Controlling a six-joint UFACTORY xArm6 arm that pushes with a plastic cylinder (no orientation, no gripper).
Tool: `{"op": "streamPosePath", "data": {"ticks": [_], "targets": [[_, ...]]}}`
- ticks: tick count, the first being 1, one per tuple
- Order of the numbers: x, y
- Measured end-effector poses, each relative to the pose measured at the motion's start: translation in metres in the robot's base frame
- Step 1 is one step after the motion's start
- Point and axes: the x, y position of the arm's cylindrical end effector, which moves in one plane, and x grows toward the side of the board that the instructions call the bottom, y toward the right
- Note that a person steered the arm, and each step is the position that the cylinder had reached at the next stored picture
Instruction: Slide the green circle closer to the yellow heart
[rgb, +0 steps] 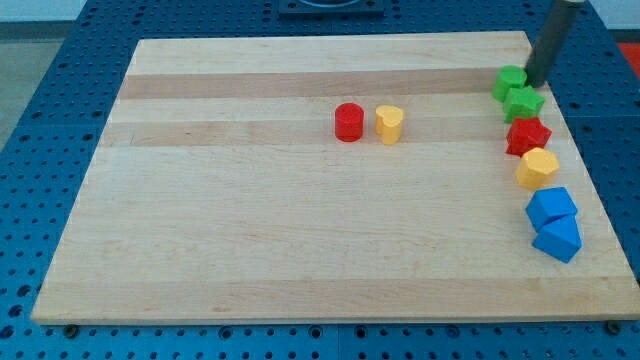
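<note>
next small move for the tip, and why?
Probably push toward the view's left. My tip sits at the upper-right edge of the green circle, with the green star just below it. The yellow heart lies far off to the view's left beside the red circle, so a leftward, slightly downward shove would close that gap.

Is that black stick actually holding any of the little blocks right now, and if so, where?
Nothing is held. My tip only pushes; it sits against the right side of the green circle, just above the green star.
</note>
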Motion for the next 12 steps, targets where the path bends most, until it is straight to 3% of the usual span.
{"op": "streamPosePath", "data": {"ticks": [2,3,7,8,10,12], "targets": [[-0.003,-0.060],[-0.003,-0.060],[0.090,-0.060],[0.093,-0.061],[0.054,-0.071],[0.053,-0.123]]}}
